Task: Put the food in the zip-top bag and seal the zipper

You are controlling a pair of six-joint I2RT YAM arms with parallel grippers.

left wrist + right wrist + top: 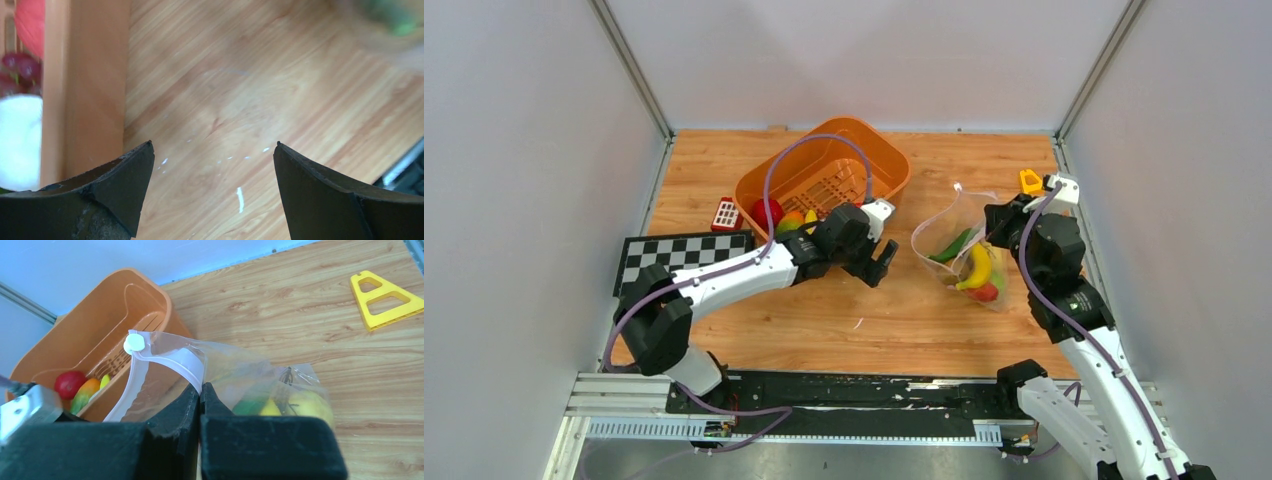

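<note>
Board: a black-and-white checked board (684,255) lay flat at the left side of the table (824,320), partly under the left arm.
Small item: a red-and-white block (724,213) sat just left of the basket; what it was could not be told.
Basket: the orange basket (894,160) stood at the back centre of the table.
Food in basket: a red fruit (767,212) and an orange mango (791,220) lay at the basket's near end. The left wrist view also showed dark grapes (20,70) and a white mushroom (20,140) behind the basket wall.
Left claw: the left claw (876,268) hung just in front of the basket over bare wood, its jaws wide apart and holding nothing.
Bag: the clear bag (944,225) stood right of centre, between the two claws and close to the basket.
Zipper: the pale zipper (185,362) curved up from a white slider (134,343); the mouth looked open.
Food in bag: a banana (977,268), a green piece (951,247) and a red piece (986,292) were inside.
Right claw: the right claw (200,395) was closed tight on the bag's zipper edge.
Marker: a yellow triangle (385,297) lay flat at the far right.
</note>
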